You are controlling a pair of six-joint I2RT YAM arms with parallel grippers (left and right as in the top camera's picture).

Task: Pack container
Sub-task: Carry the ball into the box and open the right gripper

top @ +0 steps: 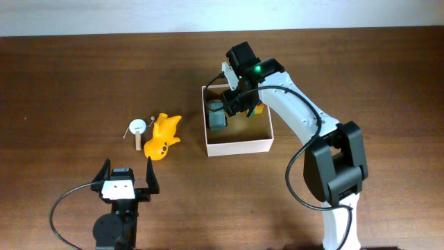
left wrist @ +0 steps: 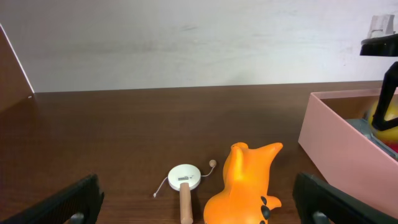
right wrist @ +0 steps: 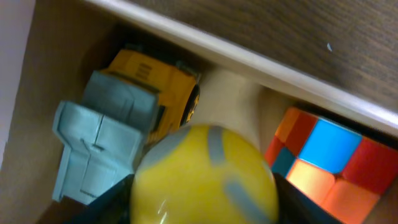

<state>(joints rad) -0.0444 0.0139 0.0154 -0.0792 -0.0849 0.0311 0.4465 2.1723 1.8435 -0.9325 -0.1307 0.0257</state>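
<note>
- L gripper (top: 127, 171): jaws spread wide, nothing between them, well above the counter (top: 69, 83).
- Mini drum (top: 137, 128), white w/ wooden handle & bead on a string: straight ahead of L gripper, lying flat.
- Orange toy (top: 162, 137), animal-shaped: ahead of L gripper & a bit right, just beside the drum.
- Container (top: 239, 146): ahead-right of L gripper, well apart from it, and directly under R gripper.
- R gripper (top: 234, 99): reaching down into the container. Yellow ball (right wrist: 202, 177) w/ grey stripes sits between its fingers; can't tell if it's clamped or loose.
- Truck (right wrist: 118, 124), grey-blue & yellow: inside the container, beyond the ball, left side of R gripper.
- Cube (right wrist: 323, 158), multi-colour: right side of R gripper, by the container wall.
</note>
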